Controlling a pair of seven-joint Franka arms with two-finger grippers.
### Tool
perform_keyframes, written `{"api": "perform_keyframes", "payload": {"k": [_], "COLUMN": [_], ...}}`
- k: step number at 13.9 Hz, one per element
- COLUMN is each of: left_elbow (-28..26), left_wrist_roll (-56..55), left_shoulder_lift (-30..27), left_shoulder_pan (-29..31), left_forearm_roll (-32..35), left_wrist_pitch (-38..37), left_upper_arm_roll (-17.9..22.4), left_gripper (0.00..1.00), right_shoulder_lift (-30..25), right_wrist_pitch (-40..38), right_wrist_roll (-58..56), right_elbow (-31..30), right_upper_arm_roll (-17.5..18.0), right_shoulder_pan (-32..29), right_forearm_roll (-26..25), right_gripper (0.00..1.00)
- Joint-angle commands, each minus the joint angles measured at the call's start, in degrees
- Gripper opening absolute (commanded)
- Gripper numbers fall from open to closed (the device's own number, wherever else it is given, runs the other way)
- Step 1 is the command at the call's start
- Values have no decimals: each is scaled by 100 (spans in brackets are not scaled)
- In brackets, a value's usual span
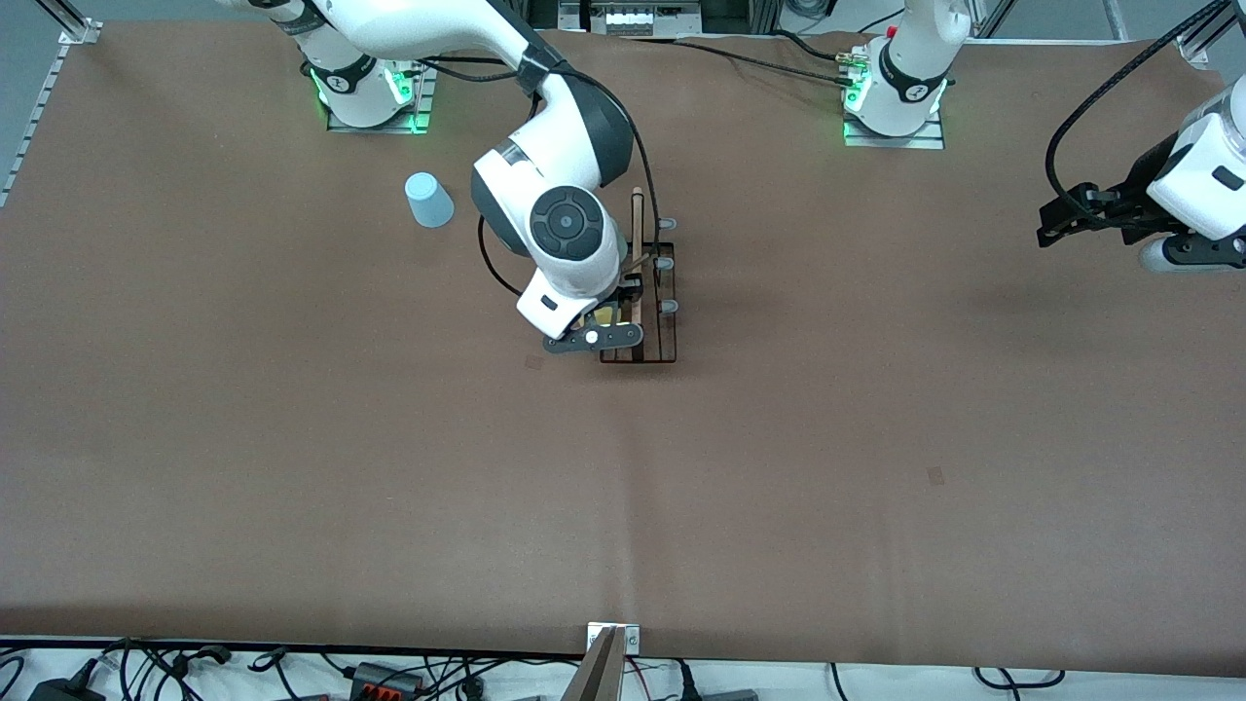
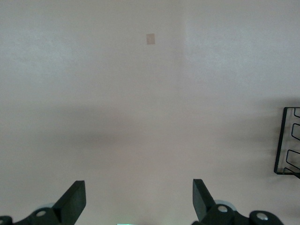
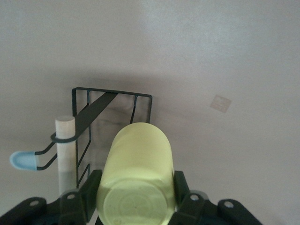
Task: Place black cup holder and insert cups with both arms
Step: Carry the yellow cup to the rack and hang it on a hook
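Observation:
The black cup holder [image 1: 654,336] stands mid-table, its wooden handle [image 1: 637,219] on top and grey-tipped pegs [image 1: 666,263] pointing toward the left arm's end. My right gripper [image 1: 605,329] hovers over it, shut on a yellow cup [image 1: 608,314]. In the right wrist view the yellow cup [image 3: 138,154] sits between the right gripper's [image 3: 136,190] fingers, its base toward the camera, above the cup holder [image 3: 112,93], beside the handle [image 3: 64,150] and a peg [image 3: 23,161]. A light blue cup [image 1: 428,200] stands upside down near the right arm's base. My left gripper [image 1: 1056,222] [image 2: 139,197] waits open and empty; the cup holder's [image 2: 287,140] edge shows.
Brown cloth covers the table, with a small patch [image 1: 935,475] nearer the front camera and another [image 1: 534,361] beside the cup holder. Cables and power strips [image 1: 384,677] run along the front edge, around a camera post [image 1: 608,662].

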Motion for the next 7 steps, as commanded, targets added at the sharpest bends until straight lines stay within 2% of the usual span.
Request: {"api": "perform_keyframes", "payload": {"k": [1, 3, 4, 5, 7], "left_elbow": [61, 61, 61, 61, 61], "left_wrist_roll": [-22, -13, -13, -13, -13], "left_shoulder_lift": [-34, -34, -34, -34, -34], "left_shoulder_pan": [14, 14, 14, 14, 14], "left_forearm_roll": [8, 8, 8, 17, 8], "left_wrist_pitch": [-97, -97, -97, -97, -97], "left_upper_arm_roll": [2, 10, 2, 2, 2], "left_gripper": [100, 100, 100, 100, 100], "right_shoulder_lift": [50, 138, 156, 165, 121], "right_wrist_pitch": [98, 186, 221, 343, 362], "right_wrist_roll": [97, 88, 105, 262, 413], "right_elbow": [-13, -13, -13, -13, 31], "right_upper_arm_roll": [-45, -45, -45, -45, -36], "right_shoulder_pan": [58, 58, 58, 67, 67], "right_forearm_roll": [-7, 2, 11, 11, 2], "right_gripper": [27, 31, 76, 100, 100]}}
